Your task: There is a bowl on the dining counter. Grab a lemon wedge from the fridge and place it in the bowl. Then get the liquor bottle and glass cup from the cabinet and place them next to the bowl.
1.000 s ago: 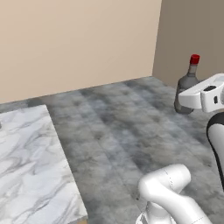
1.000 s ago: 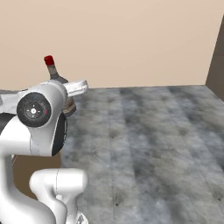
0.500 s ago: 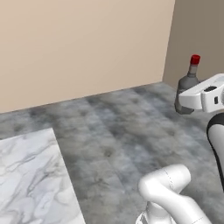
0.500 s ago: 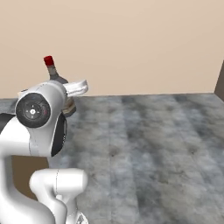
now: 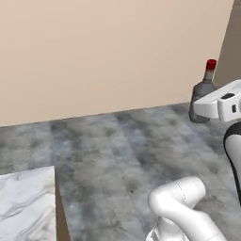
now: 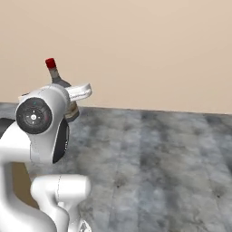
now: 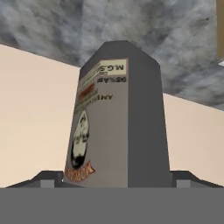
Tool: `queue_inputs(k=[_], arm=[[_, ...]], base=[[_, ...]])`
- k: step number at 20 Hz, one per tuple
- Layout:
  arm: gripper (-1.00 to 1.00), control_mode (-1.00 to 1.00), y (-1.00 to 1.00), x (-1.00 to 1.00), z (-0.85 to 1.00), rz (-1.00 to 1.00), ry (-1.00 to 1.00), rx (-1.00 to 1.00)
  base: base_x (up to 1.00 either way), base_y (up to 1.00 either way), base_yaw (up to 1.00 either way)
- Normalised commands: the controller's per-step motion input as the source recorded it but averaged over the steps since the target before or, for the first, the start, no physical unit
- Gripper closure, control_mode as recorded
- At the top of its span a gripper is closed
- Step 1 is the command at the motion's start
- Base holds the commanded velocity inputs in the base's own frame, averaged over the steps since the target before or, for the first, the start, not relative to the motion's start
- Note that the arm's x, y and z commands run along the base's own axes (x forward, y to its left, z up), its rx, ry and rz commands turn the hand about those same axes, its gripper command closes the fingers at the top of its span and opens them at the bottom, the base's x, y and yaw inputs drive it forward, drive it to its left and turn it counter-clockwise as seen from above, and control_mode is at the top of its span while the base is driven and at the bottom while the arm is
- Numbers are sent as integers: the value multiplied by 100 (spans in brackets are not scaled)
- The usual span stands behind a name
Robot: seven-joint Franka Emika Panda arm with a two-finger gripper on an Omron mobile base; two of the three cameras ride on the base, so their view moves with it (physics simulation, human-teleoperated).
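— What does the liquor bottle (image 5: 203, 92) look like, and where is it?

— It is dark grey, with a thin neck and a red cap (image 6: 50, 63). In the hand view its body (image 7: 118, 122) is very close and appears upside down; it has a pale label (image 7: 89, 113) with red and dark print and a small portrait. It is up in the air, in front of the beige wall (image 5: 103, 52) and above the grey stone floor (image 5: 127, 150).

— Is the gripper (image 7: 117, 178) holding it?

— Yes. The jaws stand wide and the bottle body sits between the two fingertips (image 7: 46, 178), so they are closed on its wide body.

— What else is around?

— A white marble counter corner (image 5: 26, 202) is low on the left in the left base view, well apart from the bottle. In the right base view the white arm (image 6: 43, 122) covers the lower part of the bottle.
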Motion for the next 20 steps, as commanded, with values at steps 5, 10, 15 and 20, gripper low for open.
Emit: queue_inputs(k=[5, 10, 15, 20], arm=[[100, 100, 0, 0, 0, 0, 0, 0], [100, 100, 0, 0, 0, 0, 0, 0], [100, 100, 0, 0, 0, 0, 0, 0], [100, 100, 0, 0, 0, 0, 0, 0]], base=[[100, -46, 52], [100, -41, 55], [100, -23, 56], [100, -28, 56]])
